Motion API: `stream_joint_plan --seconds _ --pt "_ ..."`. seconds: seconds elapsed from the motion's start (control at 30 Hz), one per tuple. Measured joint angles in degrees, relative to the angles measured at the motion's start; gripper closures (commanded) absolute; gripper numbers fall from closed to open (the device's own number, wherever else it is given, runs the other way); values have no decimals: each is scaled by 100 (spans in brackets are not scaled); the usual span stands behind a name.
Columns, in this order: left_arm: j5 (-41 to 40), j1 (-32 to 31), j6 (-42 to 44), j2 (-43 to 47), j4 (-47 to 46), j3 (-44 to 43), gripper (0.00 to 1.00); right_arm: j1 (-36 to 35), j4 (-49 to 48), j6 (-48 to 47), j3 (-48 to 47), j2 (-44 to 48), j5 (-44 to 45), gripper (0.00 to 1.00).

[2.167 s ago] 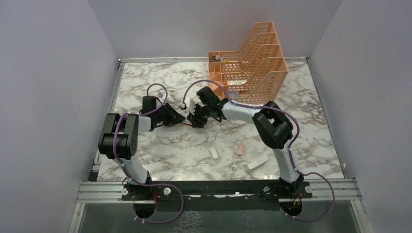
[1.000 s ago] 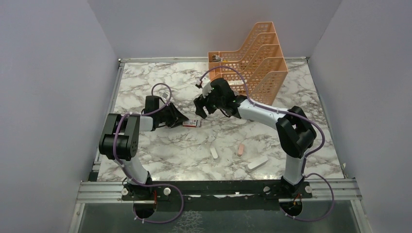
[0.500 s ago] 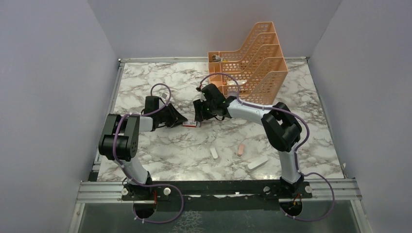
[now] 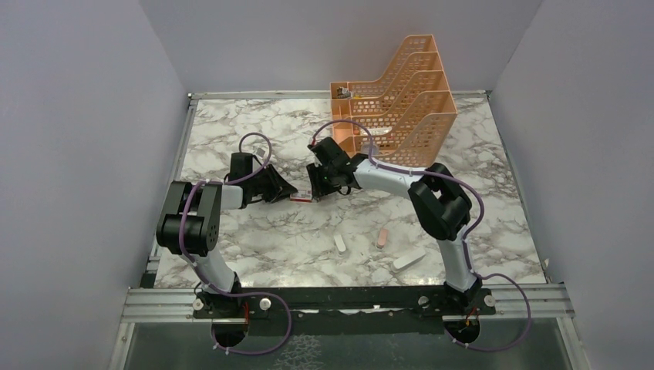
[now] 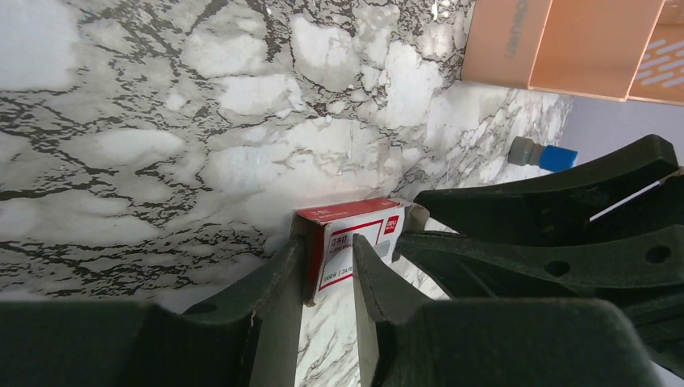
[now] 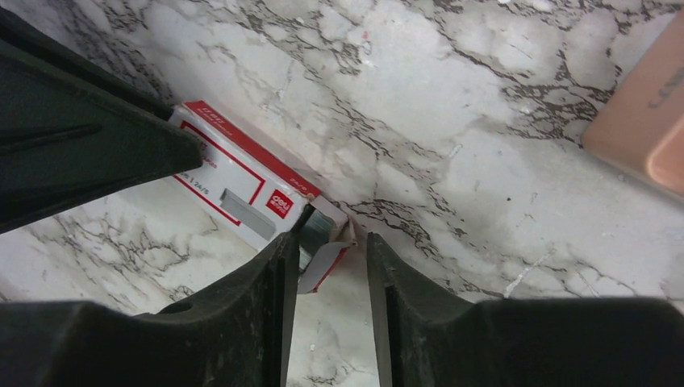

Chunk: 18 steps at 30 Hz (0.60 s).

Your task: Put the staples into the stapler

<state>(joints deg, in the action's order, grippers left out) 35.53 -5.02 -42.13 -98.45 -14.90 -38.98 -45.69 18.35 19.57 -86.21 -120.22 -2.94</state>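
The left gripper (image 5: 325,260) is pinching the red staple box (image 5: 355,232) on the marble table (image 4: 231,123). The right gripper (image 6: 331,246) is straddling its open cardboard end flaps, though whether it is clamping cannot be told. The staples are likely light and brittle, so grasping the box sides is looking safest.

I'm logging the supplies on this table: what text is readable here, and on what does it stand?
"24/6": on the white label of the red box.
White logo in the red square on that label: "deli".
Other small print on the label: too small to read.
Embossed lettering on the orange rack: too faint to read.
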Motion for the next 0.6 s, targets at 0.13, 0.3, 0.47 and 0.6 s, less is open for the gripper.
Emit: stream_joint_plan --seconds 0.13,0.3,0.47,0.6 --pt "0 0 0 0 0 0 71 0 179 46 0 0 219 66" --pt "-2 0 0 0 2 0 75 4 249 111 0 0 334 81" --pt "-33 0 20 0 33 0 81 0 256 164 0 0 352 96" --pt "-37 0 31 0 33 0 88 0 256 225 0 0 378 99"
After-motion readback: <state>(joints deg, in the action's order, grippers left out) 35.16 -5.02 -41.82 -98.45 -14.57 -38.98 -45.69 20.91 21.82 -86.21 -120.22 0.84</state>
